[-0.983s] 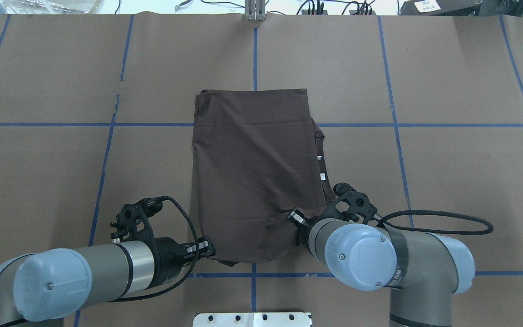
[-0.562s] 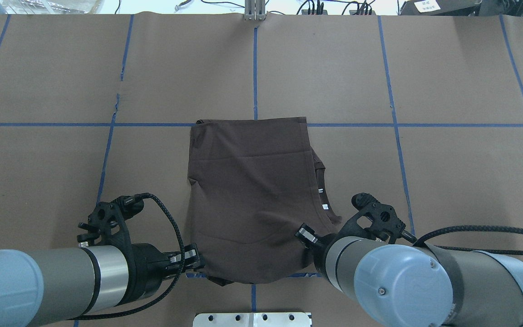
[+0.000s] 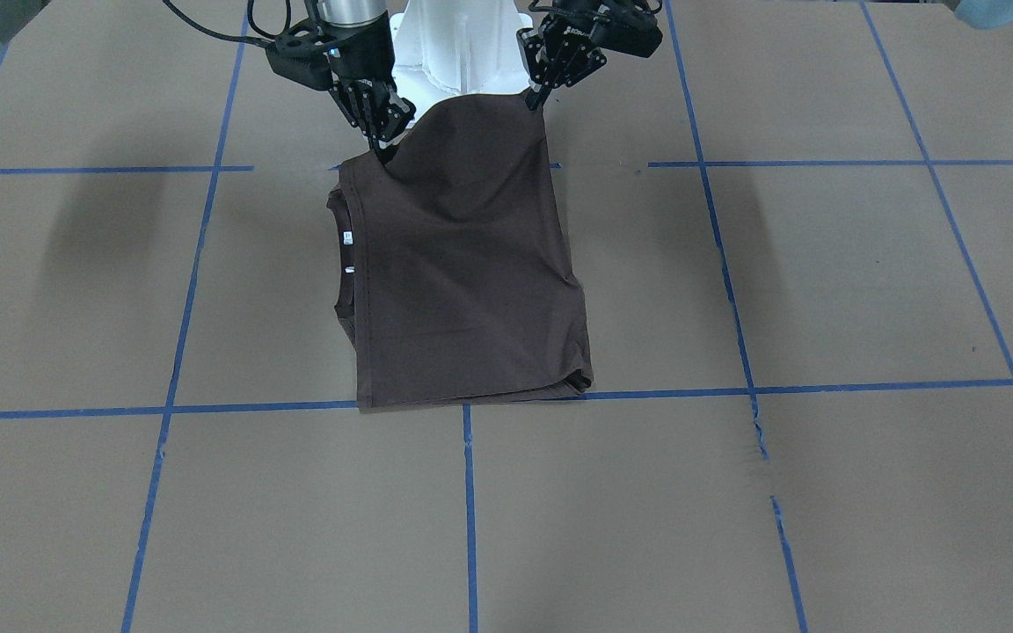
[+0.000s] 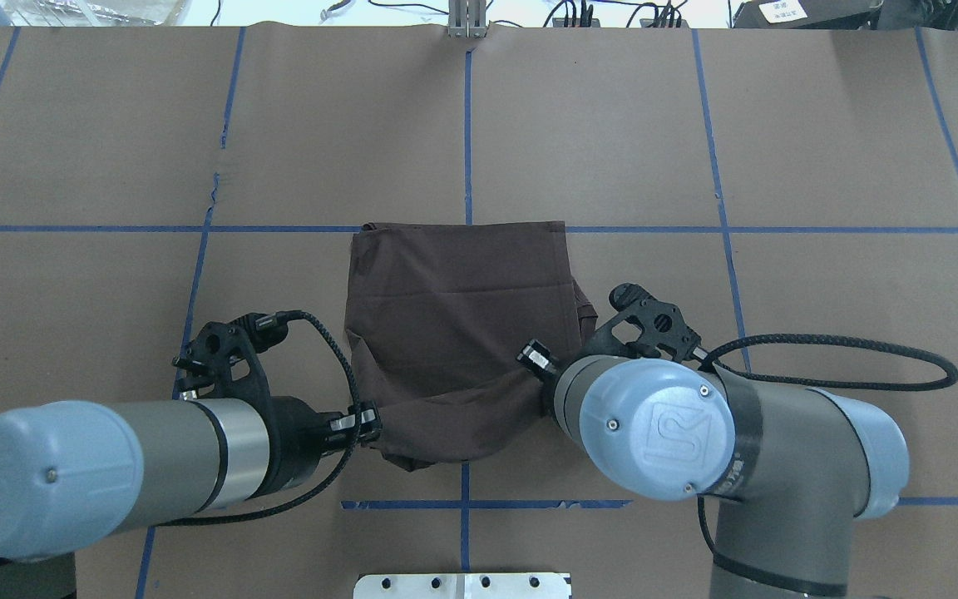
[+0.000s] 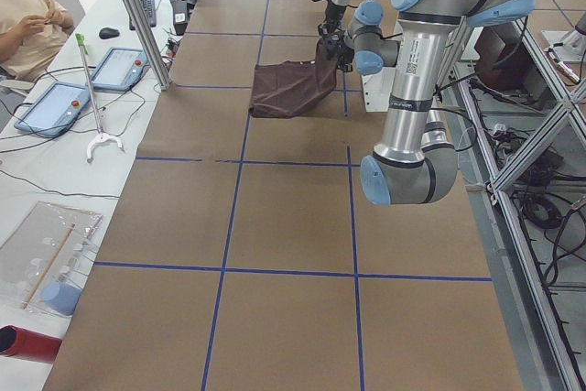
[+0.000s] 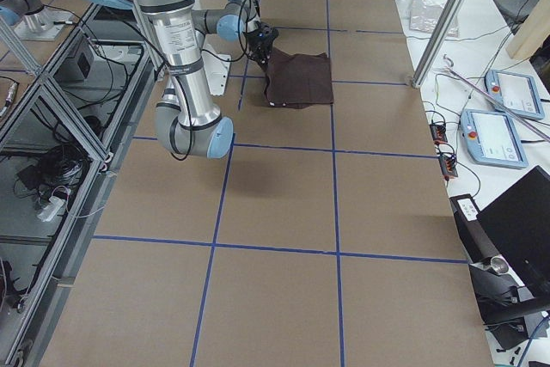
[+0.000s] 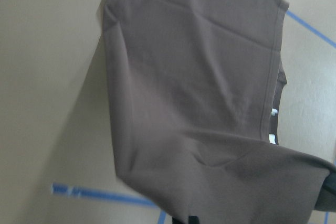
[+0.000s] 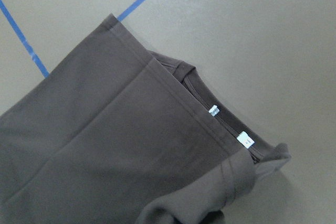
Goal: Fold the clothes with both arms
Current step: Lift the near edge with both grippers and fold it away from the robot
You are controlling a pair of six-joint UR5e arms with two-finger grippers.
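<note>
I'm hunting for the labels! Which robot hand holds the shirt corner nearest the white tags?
The right gripper: the white tags lie along its edge of the T-shirt. The left gripper holds the opposite corner.

The T-shirt (image 4: 462, 308) is soft, matt, dark brown knit cloth with fine stitched hems. It creases and sags rather than holding any shape. Its two small tags (image 8: 245, 139) are flat and white. My jaws are matt black plastic. My left arm (image 4: 159, 466) and right arm (image 4: 787, 474) are smooth grey tube, metal by the look of it, with a dull satin sheen. Their joint caps (image 4: 654, 433) are smooth light blue plastic, faintly glossy. The black cable (image 4: 861, 385) has a rough braided sleeve. The desk (image 4: 820, 125) is covered in matt brown paper and crossed by smooth blue tape (image 4: 707, 125). The pedestal (image 3: 454, 44) is glossy white.
</note>
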